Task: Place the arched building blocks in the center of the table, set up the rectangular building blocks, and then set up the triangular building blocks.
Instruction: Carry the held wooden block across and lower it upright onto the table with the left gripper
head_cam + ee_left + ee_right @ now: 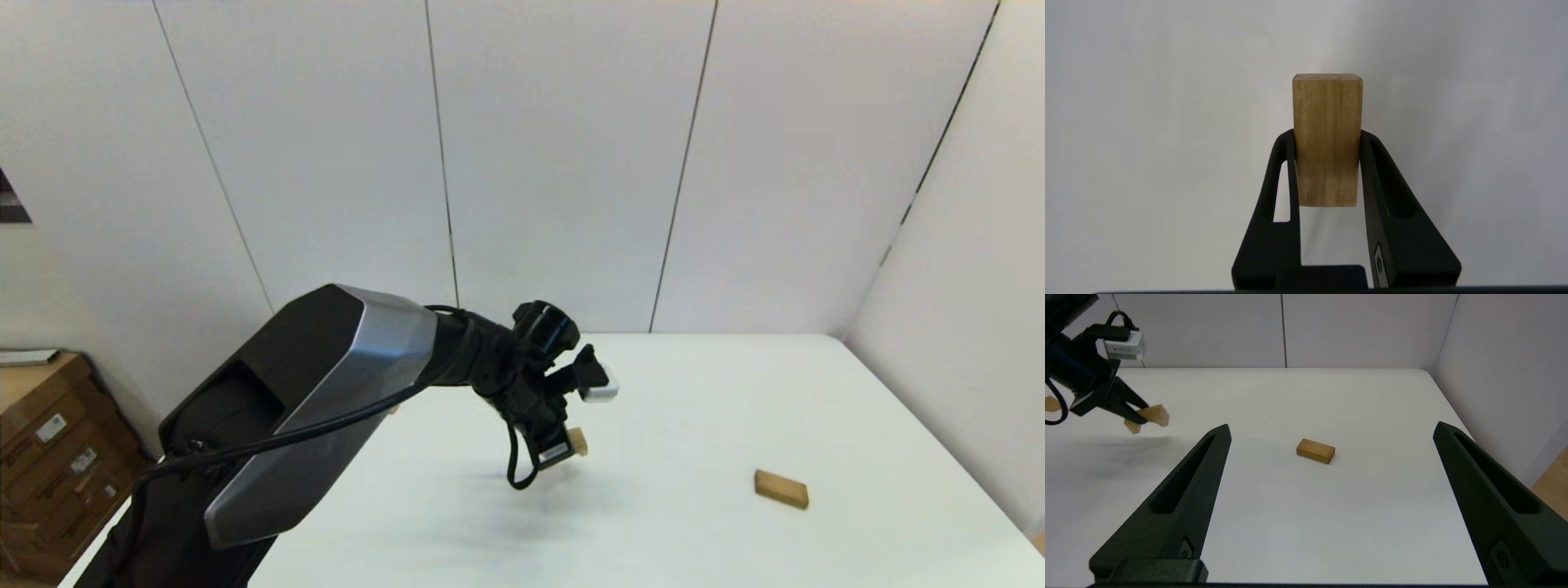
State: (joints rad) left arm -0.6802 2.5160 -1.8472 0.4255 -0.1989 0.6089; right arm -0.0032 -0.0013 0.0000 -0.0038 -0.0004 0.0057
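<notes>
My left gripper (565, 447) hangs above the middle of the white table (735, 392), shut on the arched block (578, 441), a light-wood oblong. In the left wrist view that block (1327, 122) sits clamped between the two fingers with its flat top showing and its notch hidden. From the right wrist view the left gripper (1137, 416) holds it (1154, 415) just off the surface. The rectangular block (781, 488) lies flat to the right, also seen from the right wrist (1315, 451). My right gripper (1331, 428) is open and empty, raised and short of that block. A small light-wood piece (1050, 404) shows beyond the left arm; I cannot tell its shape.
White wall panels close the table's far and right sides. Cardboard boxes (49, 457) stand on the floor off the table's left edge. The left arm's big grey-black link (310, 408) hides the near left part of the table.
</notes>
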